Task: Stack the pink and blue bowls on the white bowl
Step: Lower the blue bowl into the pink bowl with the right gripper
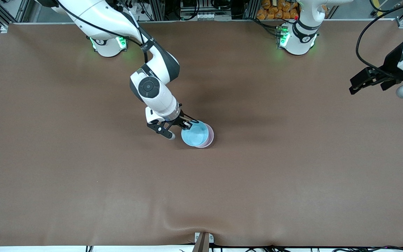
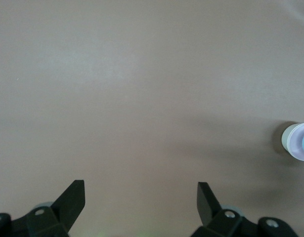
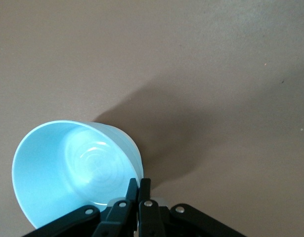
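My right gripper point(image 1: 189, 123) is shut on the rim of the light blue bowl point(image 1: 195, 135) and holds it tilted in or just above the pale pink bowl point(image 1: 210, 138), whose rim shows past it near the table's middle. In the right wrist view the fingertips point(image 3: 139, 181) pinch the blue bowl's point(image 3: 67, 168) wall. I cannot pick out the white bowl as a separate thing; it may be hidden under the pink one. My left gripper point(image 1: 355, 85) is open and empty, and moves through the air over the left arm's end of the table point(image 2: 141, 190). The left wrist view shows the bowls point(image 2: 296, 140) far off.
The brown table cover point(image 1: 82, 182) has a wrinkle at its near edge point(image 1: 201, 224). The two arm bases point(image 1: 108, 45) point(image 1: 297, 42) stand along the table's far edge.
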You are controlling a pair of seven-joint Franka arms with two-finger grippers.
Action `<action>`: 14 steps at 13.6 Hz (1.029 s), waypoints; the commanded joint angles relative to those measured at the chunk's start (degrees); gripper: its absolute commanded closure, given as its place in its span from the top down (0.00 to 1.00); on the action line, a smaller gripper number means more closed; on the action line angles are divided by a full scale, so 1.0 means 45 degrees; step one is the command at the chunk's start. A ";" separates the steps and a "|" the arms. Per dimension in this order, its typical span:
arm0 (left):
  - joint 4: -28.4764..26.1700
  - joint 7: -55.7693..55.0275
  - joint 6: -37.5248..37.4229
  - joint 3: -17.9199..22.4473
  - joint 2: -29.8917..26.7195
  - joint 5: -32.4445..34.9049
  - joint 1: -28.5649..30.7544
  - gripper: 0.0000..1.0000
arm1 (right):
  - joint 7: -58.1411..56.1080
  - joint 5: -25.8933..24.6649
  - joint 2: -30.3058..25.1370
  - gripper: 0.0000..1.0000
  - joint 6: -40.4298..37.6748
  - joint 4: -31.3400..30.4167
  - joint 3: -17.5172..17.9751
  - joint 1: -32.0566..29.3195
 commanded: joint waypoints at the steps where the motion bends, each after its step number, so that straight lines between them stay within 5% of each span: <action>1: -0.0773 0.0393 -0.0126 -0.0863 -0.1003 -0.0159 0.1234 1.00 | 0.0476 -0.0235 0.0107 0.00 -0.0091 0.0385 -0.0118 0.0107; 14: -0.0890 0.0668 0.0011 -0.1590 -0.1103 0.0271 0.1377 1.00 | 0.0984 -0.0196 0.0361 0.00 0.0281 0.0424 -0.0118 0.0537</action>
